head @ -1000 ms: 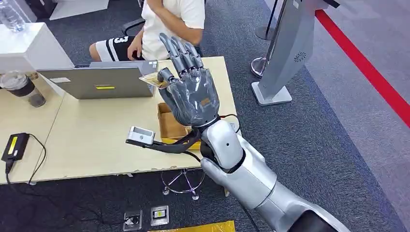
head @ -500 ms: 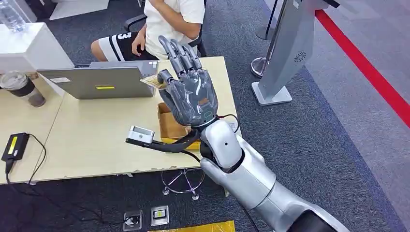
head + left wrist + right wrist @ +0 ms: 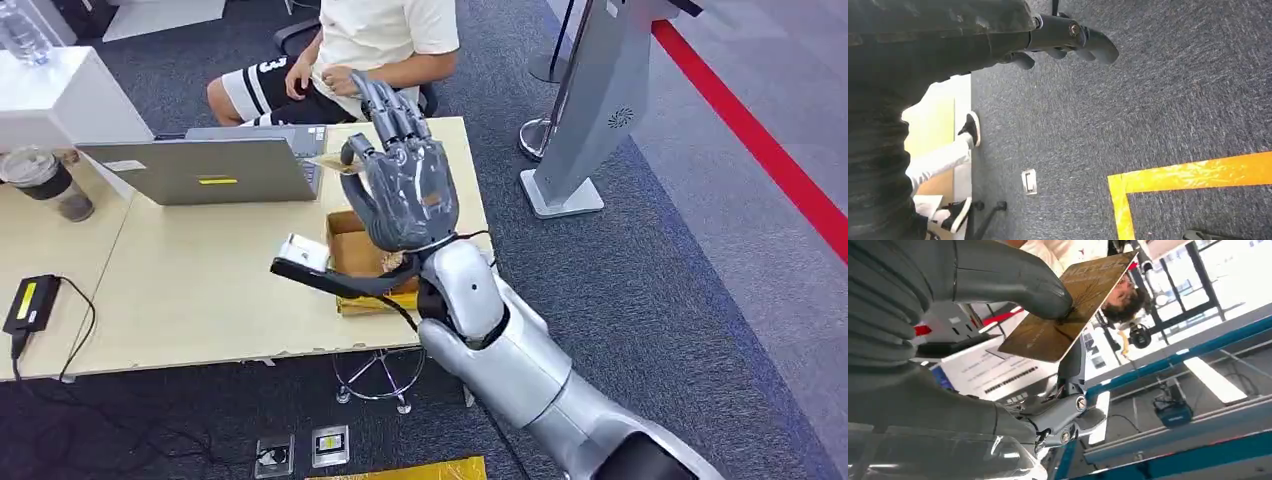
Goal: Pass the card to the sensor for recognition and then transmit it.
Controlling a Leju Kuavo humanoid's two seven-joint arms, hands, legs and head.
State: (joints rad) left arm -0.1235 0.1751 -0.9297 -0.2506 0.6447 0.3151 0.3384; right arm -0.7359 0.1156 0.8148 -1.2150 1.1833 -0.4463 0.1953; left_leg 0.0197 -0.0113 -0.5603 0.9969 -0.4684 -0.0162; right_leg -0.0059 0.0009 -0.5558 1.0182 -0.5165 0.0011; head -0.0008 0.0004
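Right hand [image 3: 405, 195] is raised over the far edge of the wooden table [image 3: 200, 300], back of the hand toward the head camera, the long fingers standing up. The gold card [image 3: 1068, 307] is pinched flat between the thick thumb [image 3: 1013, 277] and the fingers; in the head view only a sliver of it [image 3: 335, 165] pokes out beside the thumb, near the corner of the open laptop [image 3: 205, 165]. Judgement: held by one end with most of the face left free, so the card can be taken by the seated person [image 3: 385, 40] just past the table, or read by a sensor. Embossed lettering runs along the card's far edge but is too skewed to read. Legible writing: the numeral "3" on the person's dark shorts [image 3: 265, 85]; a yellow label on the laptop lid, text unreadable. An open cardboard box [image 3: 355, 260] sits under the wrist. Left hand [image 3: 1063, 42] hangs over grey carpet, fingers open, nothing in them that I can see.
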